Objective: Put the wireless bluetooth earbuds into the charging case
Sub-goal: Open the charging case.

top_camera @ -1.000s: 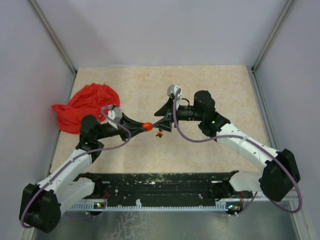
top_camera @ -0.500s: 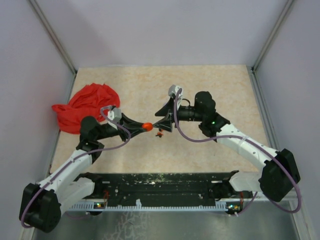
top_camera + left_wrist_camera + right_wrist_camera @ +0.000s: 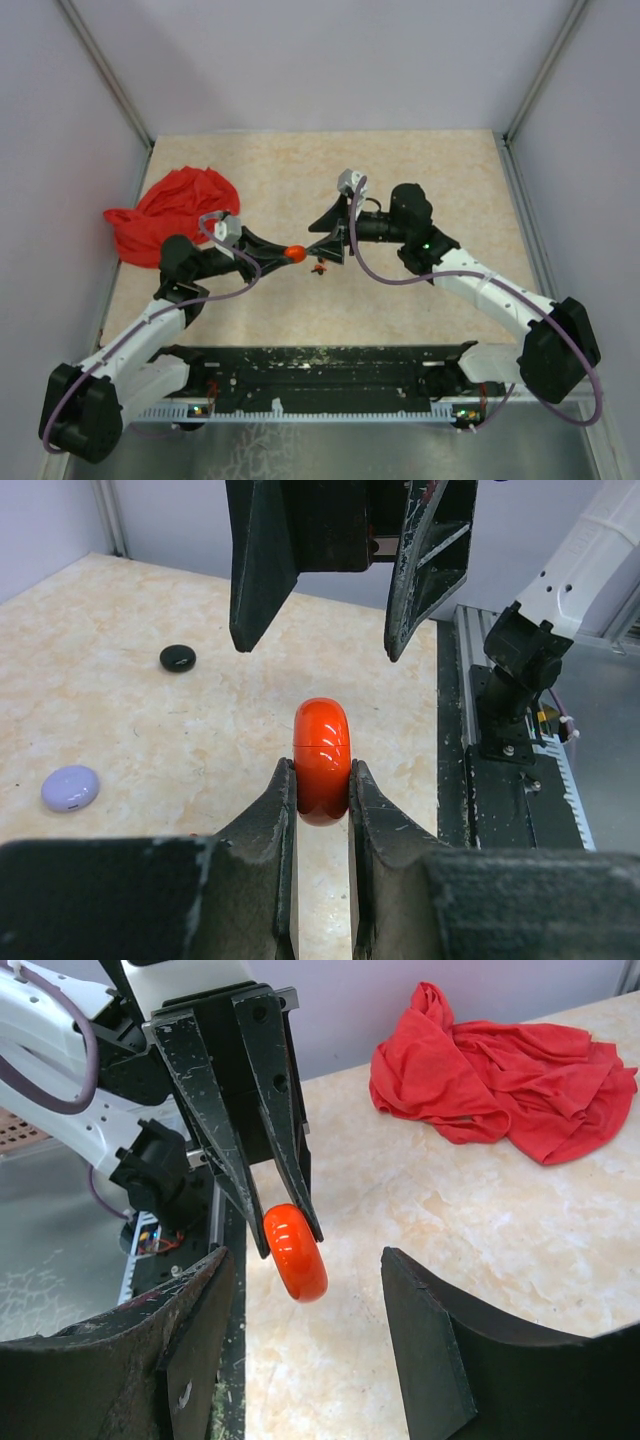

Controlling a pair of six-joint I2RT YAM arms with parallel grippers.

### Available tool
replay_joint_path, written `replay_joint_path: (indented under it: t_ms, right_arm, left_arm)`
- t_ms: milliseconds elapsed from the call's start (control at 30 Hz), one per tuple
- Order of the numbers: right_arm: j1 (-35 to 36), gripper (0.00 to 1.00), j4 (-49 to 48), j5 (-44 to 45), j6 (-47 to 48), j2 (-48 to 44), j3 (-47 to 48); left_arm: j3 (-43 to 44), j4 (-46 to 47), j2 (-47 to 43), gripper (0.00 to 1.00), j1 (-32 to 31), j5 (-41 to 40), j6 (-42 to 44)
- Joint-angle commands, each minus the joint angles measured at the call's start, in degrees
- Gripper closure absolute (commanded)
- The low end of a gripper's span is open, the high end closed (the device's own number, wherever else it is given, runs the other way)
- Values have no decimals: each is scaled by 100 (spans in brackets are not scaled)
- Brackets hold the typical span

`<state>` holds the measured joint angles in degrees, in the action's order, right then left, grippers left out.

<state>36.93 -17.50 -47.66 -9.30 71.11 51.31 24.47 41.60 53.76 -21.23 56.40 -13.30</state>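
My left gripper (image 3: pixel 291 253) is shut on a glossy orange-red round case (image 3: pixel 296 252), closed, held on edge above the table. In the left wrist view the case (image 3: pixel 321 755) is pinched between my fingers (image 3: pixel 272 810). My right gripper (image 3: pixel 315 240) is open, facing the left one tip to tip, its jaws wide either side of the case (image 3: pixel 296 1253) without touching it. It also shows in the left wrist view (image 3: pixel 325 645). The earbuds (image 3: pixel 319 267), tiny reddish-orange and black bits, lie on the table just below the right gripper.
A crumpled red cloth (image 3: pixel 170 212) lies at the far left; it also shows in the right wrist view (image 3: pixel 500 1080). A small black disc (image 3: pixel 178 658) and a lavender disc (image 3: pixel 70 787) lie on the table. The black rail (image 3: pixel 320 370) runs along the near edge.
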Motion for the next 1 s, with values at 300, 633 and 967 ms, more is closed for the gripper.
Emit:
replay_joint_path:
  t_ms: [300,633,967]
  right_arm:
    - [-48,38,-535,85,-315,113,-124]
    - [-54,38,-380,116,-118,178,-34]
    - [-51,38,-673,-247,-308,355,14]
  left_arm:
    - [-64,247,-89,99,31,-194,-151]
    - [-177,646,12,99,76,-208,-364]
    - [-214,910,87,99,128,-124,-541]
